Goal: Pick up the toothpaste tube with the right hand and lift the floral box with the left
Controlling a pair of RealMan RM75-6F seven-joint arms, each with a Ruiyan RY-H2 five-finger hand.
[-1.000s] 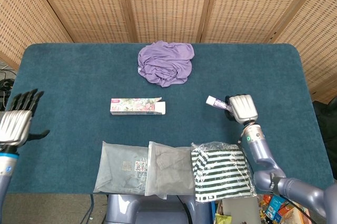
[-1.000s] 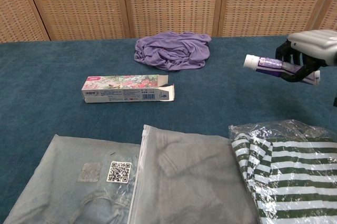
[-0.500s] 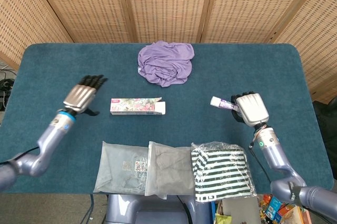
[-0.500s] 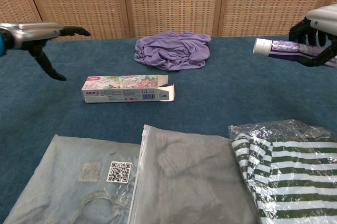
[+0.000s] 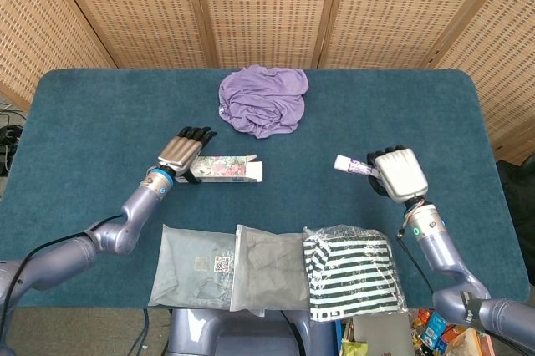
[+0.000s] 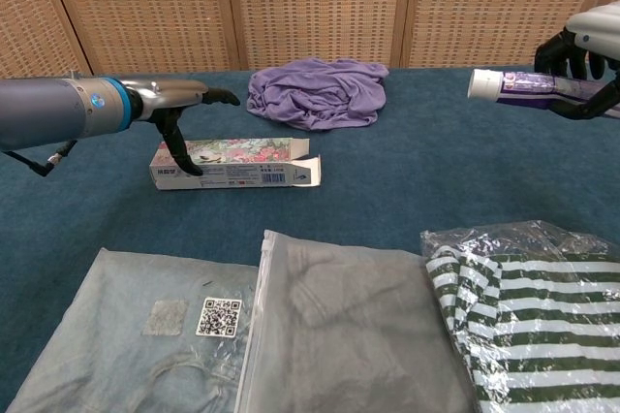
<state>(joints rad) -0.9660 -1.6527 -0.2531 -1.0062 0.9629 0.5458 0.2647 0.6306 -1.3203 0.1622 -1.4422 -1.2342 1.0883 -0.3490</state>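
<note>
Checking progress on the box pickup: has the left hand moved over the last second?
Yes. The left hand swept rightward from the table's left edge to the floral box.

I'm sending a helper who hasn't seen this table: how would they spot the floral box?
On the blue table, look left of centre, in front of the crumpled purple cloth. The floral box lies flat there, the left hand over its left end. It is the only long, flower-printed carton, one flap open.

The worktop wears matt teal cloth, faintly napped. Woven cane panels fill the top of the frame. The floral box is printed card; the toothpaste tube glossy plastic. Crumpled lilac cloth looks soft; the clothing bags are shiny film.
</note>
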